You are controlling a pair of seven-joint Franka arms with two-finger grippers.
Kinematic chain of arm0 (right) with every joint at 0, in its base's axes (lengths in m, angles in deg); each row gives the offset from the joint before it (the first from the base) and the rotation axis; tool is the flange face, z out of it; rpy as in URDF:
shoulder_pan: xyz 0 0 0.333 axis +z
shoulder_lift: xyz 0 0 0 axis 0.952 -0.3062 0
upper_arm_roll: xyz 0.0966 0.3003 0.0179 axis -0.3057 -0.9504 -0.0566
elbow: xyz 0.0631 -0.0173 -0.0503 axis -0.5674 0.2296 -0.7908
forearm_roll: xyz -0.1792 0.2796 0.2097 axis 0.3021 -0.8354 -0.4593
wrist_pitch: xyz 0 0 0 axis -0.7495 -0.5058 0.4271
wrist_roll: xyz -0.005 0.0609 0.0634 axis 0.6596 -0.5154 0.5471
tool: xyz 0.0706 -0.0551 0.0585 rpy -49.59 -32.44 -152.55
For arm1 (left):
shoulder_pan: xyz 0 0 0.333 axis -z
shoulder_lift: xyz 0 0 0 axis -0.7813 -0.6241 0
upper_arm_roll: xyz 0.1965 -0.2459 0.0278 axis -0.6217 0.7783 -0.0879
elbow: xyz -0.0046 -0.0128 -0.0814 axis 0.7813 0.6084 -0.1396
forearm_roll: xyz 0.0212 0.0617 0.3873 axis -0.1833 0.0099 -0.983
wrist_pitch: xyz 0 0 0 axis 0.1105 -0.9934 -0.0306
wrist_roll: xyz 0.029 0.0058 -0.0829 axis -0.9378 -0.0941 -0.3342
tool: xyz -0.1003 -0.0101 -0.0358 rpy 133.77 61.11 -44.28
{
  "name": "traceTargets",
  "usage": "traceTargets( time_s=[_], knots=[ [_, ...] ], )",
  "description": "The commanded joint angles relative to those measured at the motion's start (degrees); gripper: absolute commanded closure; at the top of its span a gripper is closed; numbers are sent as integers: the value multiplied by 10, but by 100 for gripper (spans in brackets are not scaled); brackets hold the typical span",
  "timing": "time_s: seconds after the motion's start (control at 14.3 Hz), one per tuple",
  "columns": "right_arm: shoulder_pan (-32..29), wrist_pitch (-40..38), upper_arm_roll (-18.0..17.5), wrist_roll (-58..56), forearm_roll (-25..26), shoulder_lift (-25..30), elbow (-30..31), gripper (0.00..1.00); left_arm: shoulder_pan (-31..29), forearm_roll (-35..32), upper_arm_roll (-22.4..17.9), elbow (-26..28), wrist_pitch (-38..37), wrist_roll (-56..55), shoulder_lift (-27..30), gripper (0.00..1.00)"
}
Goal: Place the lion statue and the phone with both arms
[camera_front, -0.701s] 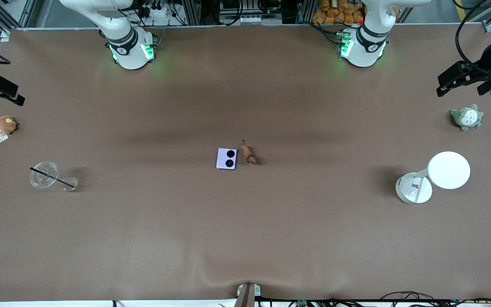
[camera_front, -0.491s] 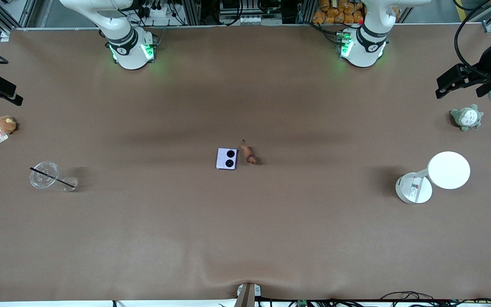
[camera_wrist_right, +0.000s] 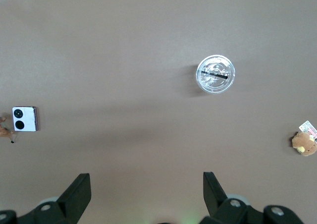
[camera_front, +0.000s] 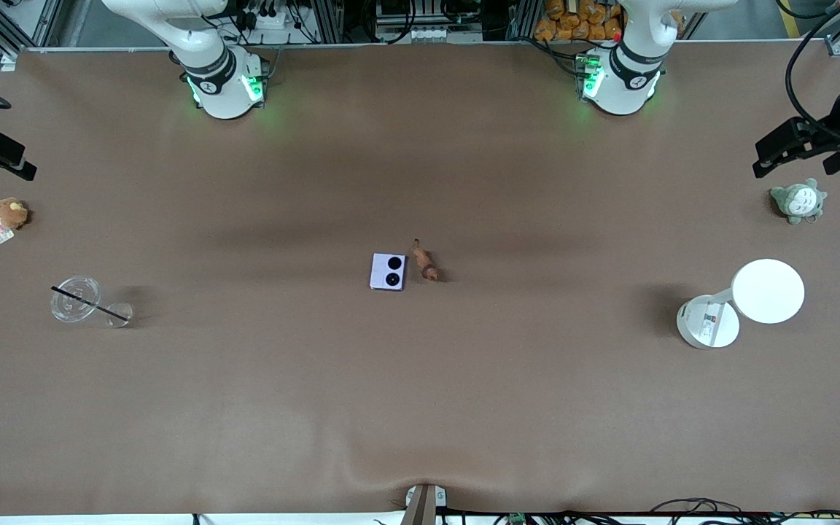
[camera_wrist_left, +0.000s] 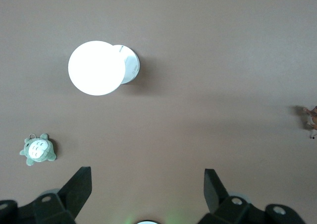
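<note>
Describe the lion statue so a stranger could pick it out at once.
Look at the middle of the brown table, midway between the two arms' ends. There the pale lavender phone lies flat, and the lion statue sits right beside it, toward the left arm's end. It is a tiny, elongated orange-brown figurine, smaller than the phone.

The lion statue (camera_wrist_left: 311,121) is cut off by the frame edge in both wrist views.
</note>
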Motion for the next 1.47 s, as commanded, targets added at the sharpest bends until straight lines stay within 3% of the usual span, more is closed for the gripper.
traceTargets(
  time_s=[0.0,0.35,0.84,1.19,1.4],
  knots=[
    [-12,-5,-9,-4,0,-3,-10,0,-4,12,1,-21,-10,-2,-14,0],
    [-12,-5,-9,-4,0,-3,-10,0,8,12,8,-22,-10,-1,-31,0],
    [-12,-4,-9,-3,0,-3,-10,0,20,9,84,-24,-10,-14,-81,0],
    [-12,-4,-9,-3,1,-3,-10,0,81,12,96,-24,-6,-119,-122,0],
    [-12,-4,-10,-3,0,-3,-10,0,120,18,96,-25,34,-197,-150,0]
  ],
)
